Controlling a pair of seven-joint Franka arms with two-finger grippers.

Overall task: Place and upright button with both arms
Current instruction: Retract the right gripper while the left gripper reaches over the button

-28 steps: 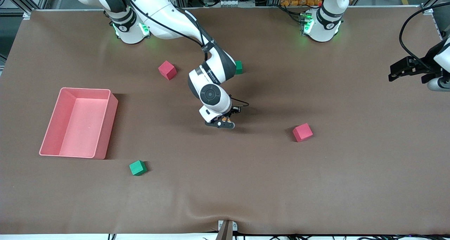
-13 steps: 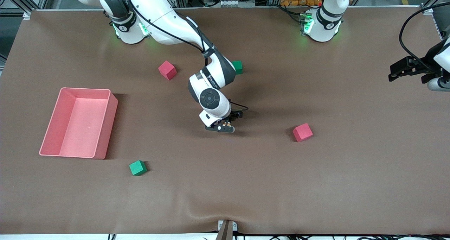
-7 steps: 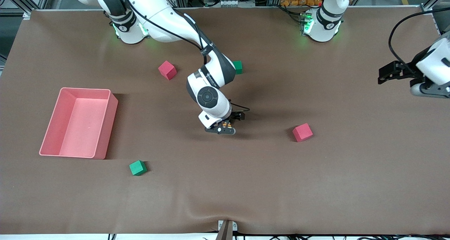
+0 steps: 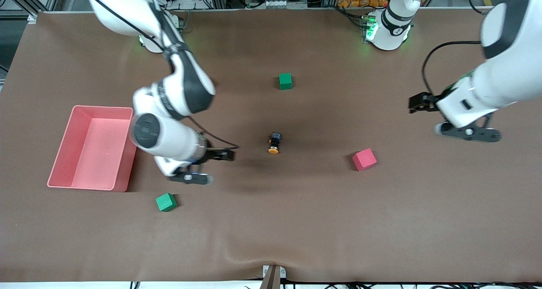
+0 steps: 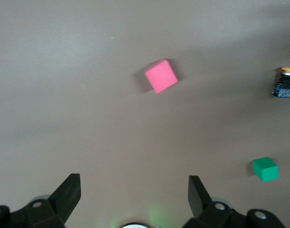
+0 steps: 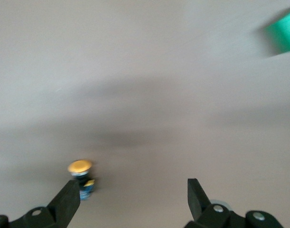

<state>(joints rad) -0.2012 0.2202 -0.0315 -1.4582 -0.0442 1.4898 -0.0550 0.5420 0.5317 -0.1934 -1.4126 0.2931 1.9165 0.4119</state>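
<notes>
Button (image 4: 274, 143) lies tipped over on the table, orange cap nearest the camera.

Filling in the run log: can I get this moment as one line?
orange-capped black push-button: lying on its side on brown table, untouched | right gripper: open, beside pink bin | left gripper: open, empty

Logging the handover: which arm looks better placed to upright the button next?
Probably the left: its open claw is swinging in toward the button lying on its side; the right claw is open too.
</notes>
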